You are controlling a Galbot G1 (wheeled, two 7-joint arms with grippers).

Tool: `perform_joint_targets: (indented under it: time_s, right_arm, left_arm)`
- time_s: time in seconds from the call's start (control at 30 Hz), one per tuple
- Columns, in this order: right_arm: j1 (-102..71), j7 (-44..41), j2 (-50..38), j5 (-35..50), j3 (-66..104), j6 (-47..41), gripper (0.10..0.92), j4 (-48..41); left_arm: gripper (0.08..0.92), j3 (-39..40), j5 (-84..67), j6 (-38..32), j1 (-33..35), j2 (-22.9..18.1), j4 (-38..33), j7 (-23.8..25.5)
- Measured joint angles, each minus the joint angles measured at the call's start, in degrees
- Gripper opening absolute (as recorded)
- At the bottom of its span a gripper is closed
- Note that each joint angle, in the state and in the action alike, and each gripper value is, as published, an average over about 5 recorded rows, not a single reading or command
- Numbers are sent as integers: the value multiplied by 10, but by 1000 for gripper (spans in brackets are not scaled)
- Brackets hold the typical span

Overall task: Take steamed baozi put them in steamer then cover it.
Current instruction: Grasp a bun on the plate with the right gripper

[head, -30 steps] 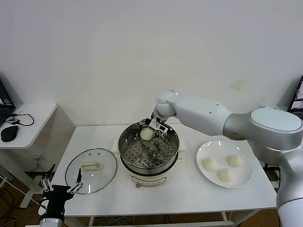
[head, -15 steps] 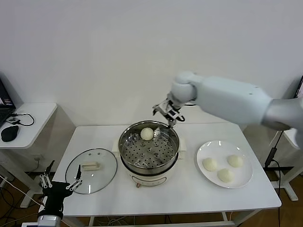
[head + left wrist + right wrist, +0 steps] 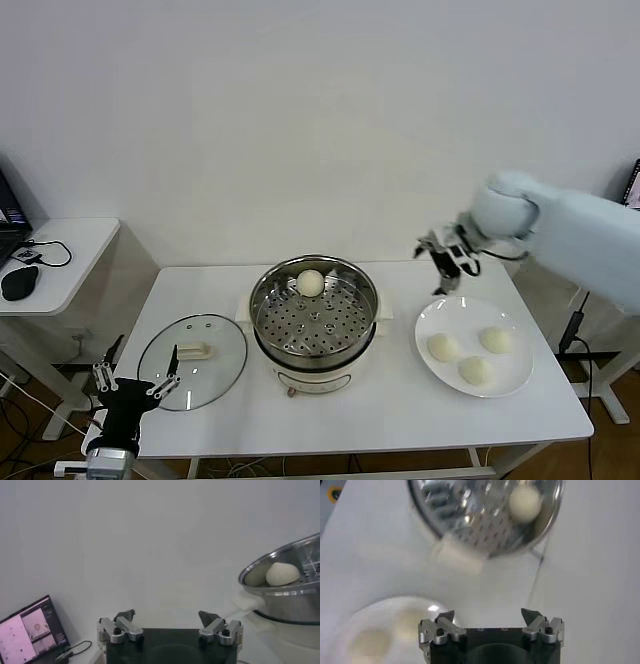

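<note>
right tool (image 3: 447,262) spread and empty, in the air between steamer and plate

just below it a white plate (image 3: 430,325) carries three baozi (image 3: 443,347); to its left the steamer (image 3: 314,318) holds one baozi (image 3: 311,283). the cover (image 3: 192,361) lies on the surface beyond that, near the left tool (image 3: 135,385), also spread.

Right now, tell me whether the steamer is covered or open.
Open. The steamer has no lid on it; the glass cover lies flat on the table beside it, and one baozi shows inside.
</note>
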Motion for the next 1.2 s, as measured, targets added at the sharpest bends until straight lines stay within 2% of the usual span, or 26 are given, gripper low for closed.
perform_joint_targets:
  time_s: [0.4, 1.2]
  right_arm:
    - [-194, -3, -35, -78, 132, -9, 822, -20]
    - [-322, 7, 70, -170, 228, 3, 812, -148]
  left_arm:
    - [823, 6, 11, 9, 3, -9, -2, 5]
    - [823, 0, 14, 9, 9, -13, 2, 5]
